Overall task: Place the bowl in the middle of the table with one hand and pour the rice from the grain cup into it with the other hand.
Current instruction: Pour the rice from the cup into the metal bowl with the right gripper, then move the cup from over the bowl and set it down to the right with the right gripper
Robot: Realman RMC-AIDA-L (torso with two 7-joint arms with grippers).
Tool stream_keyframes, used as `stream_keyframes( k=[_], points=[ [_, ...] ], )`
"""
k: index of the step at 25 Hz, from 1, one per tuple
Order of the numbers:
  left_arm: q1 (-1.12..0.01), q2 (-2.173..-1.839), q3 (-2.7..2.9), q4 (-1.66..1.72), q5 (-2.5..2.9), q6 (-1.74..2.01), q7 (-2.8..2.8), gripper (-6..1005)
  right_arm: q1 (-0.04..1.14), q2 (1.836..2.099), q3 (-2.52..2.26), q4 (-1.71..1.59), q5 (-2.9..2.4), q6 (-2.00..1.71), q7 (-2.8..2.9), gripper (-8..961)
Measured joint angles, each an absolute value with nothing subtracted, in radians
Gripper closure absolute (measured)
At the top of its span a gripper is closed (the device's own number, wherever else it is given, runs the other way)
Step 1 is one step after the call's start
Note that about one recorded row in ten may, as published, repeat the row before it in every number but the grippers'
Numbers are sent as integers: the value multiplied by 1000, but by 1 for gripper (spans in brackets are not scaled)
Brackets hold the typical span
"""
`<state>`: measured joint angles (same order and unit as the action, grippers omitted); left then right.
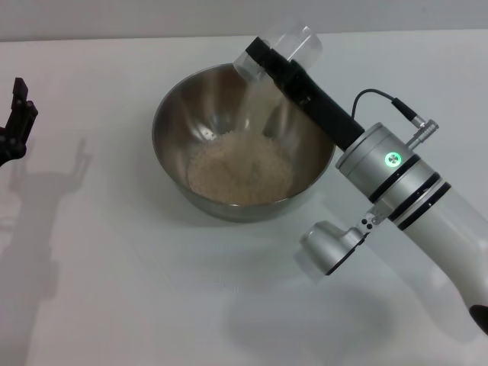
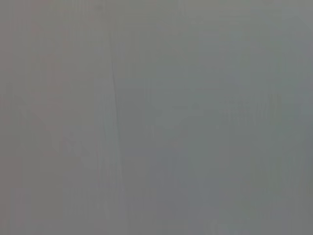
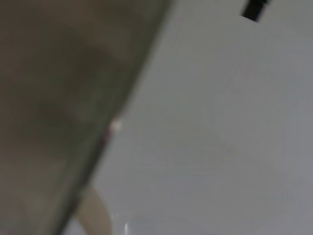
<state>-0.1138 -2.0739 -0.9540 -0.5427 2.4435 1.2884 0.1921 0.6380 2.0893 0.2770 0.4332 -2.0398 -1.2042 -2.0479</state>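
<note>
The steel bowl (image 1: 242, 145) stands on the white table (image 1: 114, 290) near the middle, with a mound of rice (image 1: 240, 169) in its bottom. My right gripper (image 1: 267, 55) is shut on the clear grain cup (image 1: 284, 52) and holds it tipped over the bowl's far rim, with grains falling into the bowl. My left gripper (image 1: 17, 118) hangs at the table's left edge, away from the bowl. The right wrist view shows the bowl's side (image 3: 58, 107) close up and blurred. The left wrist view shows only plain grey surface.
The right arm (image 1: 404, 198) reaches across the right part of the table toward the bowl. A small dark shape (image 3: 254, 9), perhaps the left gripper, shows far off in the right wrist view.
</note>
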Motion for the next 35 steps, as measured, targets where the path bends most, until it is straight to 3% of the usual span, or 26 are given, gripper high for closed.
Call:
stream_keyframes(
  k=[20,35],
  points=[
    [-117,-2075,-954,-534,2444,1289,187,165,620,2092,286,507,-2079,-1160,-2419,953],
    [-115,-2076,-954,-522,2442,1289,186,165,503,2089,477,626,-2069,-1255,-1377,952]
  ],
)
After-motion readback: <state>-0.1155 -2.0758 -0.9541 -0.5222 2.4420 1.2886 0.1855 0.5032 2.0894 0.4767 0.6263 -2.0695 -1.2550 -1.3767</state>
